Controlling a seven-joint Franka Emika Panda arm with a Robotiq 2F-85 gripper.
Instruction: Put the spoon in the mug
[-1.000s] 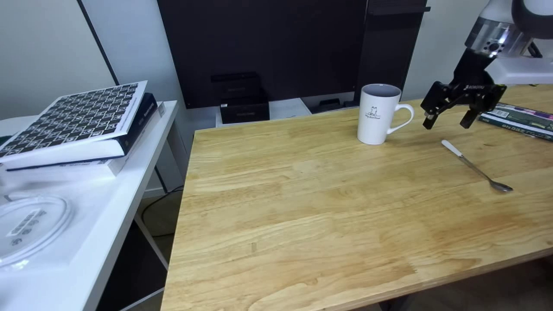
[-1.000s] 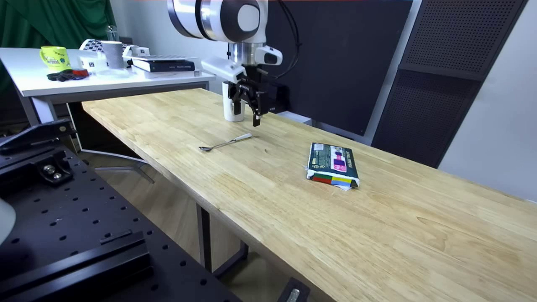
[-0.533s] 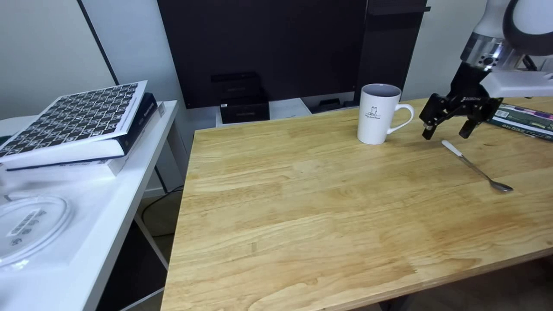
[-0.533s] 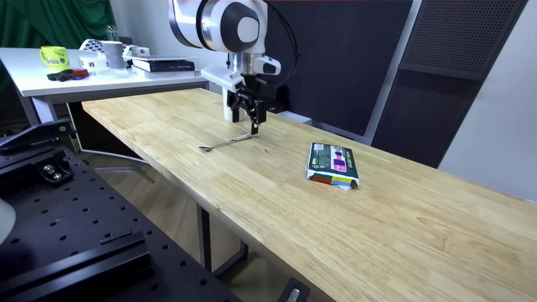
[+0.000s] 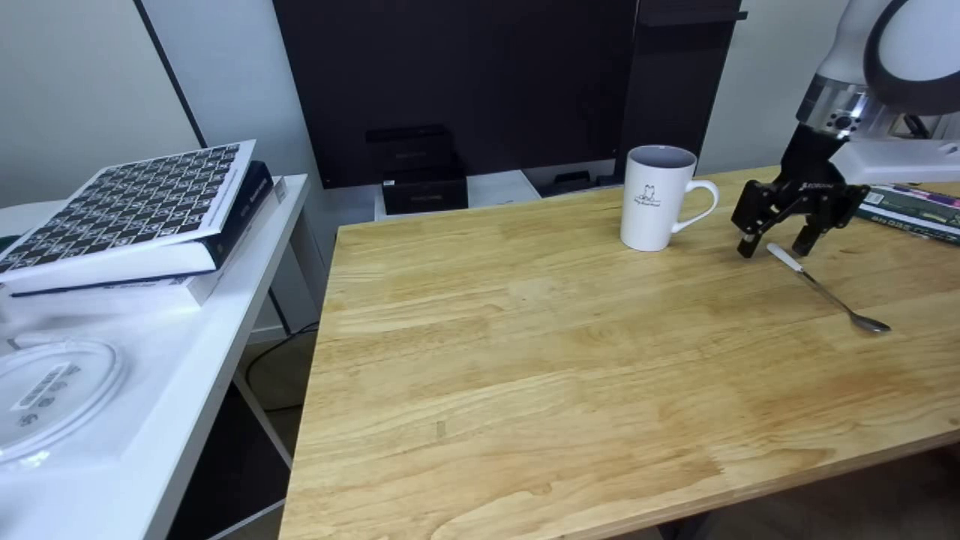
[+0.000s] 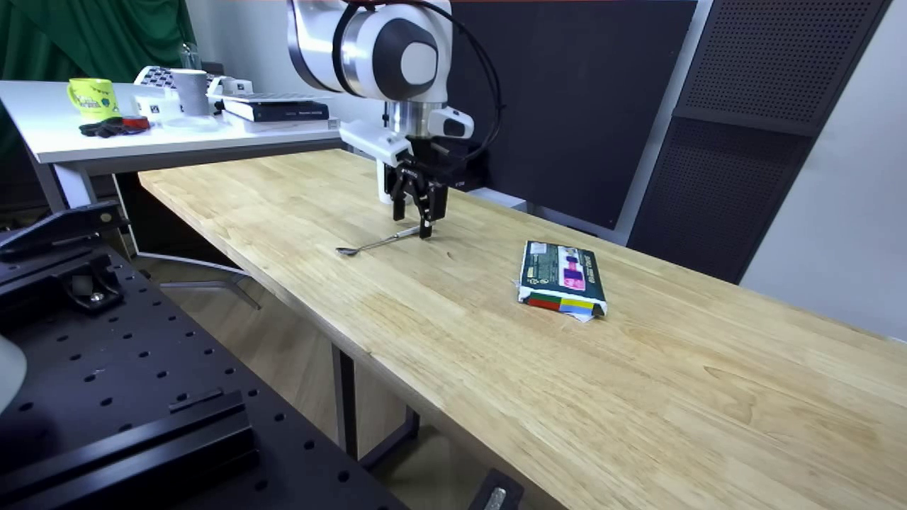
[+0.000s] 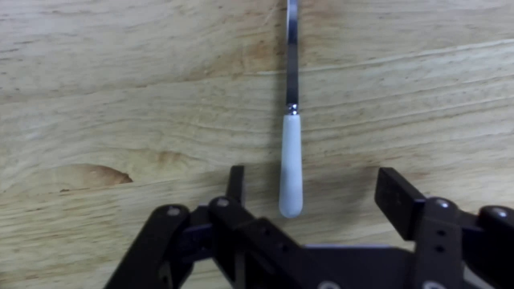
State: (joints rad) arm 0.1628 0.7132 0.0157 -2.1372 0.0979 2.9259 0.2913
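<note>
The spoon, with a white handle and a thin metal stem, lies flat on the wooden table in both exterior views (image 5: 827, 295) (image 6: 379, 242). The white mug (image 5: 646, 214) stands upright with its loop handle towards the gripper; in an exterior view it is mostly hidden behind the gripper (image 6: 383, 185). My gripper (image 5: 775, 247) is open and low over the table at the spoon's white handle end. In the wrist view the spoon's handle (image 7: 291, 164) lies between the spread fingers of the gripper (image 7: 312, 171), nearer the left finger, touching neither. The spoon's bowl is outside that view.
A dark green packet (image 6: 563, 273) lies on the wooden table (image 5: 525, 360) beyond the spoon from the mug. A white side table (image 6: 64, 134) holds books (image 5: 127, 210), a yellow-green mug (image 6: 94, 99) and a grey cup (image 6: 191, 93). A dark panel stands behind.
My open gripper has come down towards the table, and its fingers now stand either side of the spoon's handle end. The spoon and the mug have not moved.
</note>
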